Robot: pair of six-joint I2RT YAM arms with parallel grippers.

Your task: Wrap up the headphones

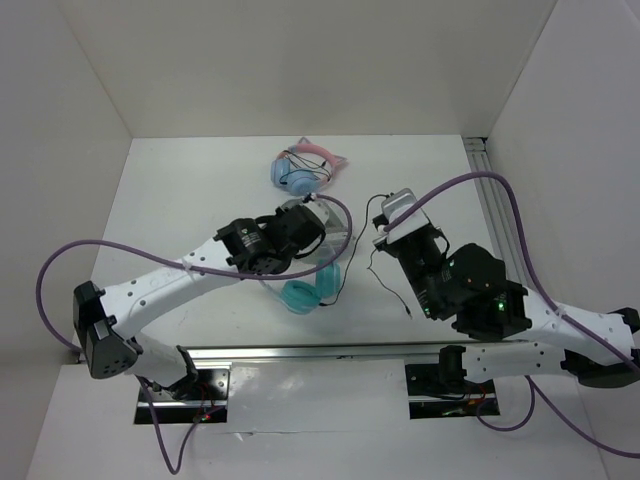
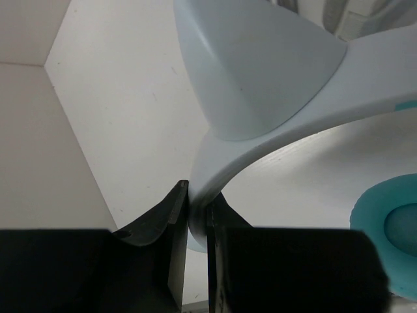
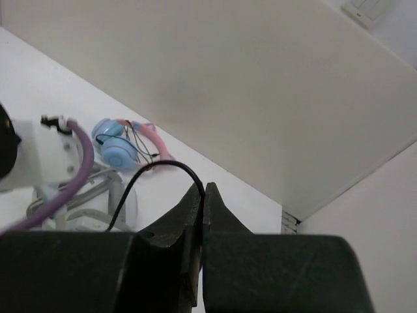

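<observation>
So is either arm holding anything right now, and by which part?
Yes, both. The left end effector pinches the headphones by the pale-blue headband. The right end effector is closed on their thin black cable.

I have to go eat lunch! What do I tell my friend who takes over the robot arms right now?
The left gripper is shut on the translucent pale-blue cat-ear headband of the teal-cupped headphones, mid-table.
The right gripper is shut on their thin black cable, just right of them.
Done: headband and cable are both gripped.
Left: the cable trails loose, with no turns visible, so all the winding is yet to do.
</observation>
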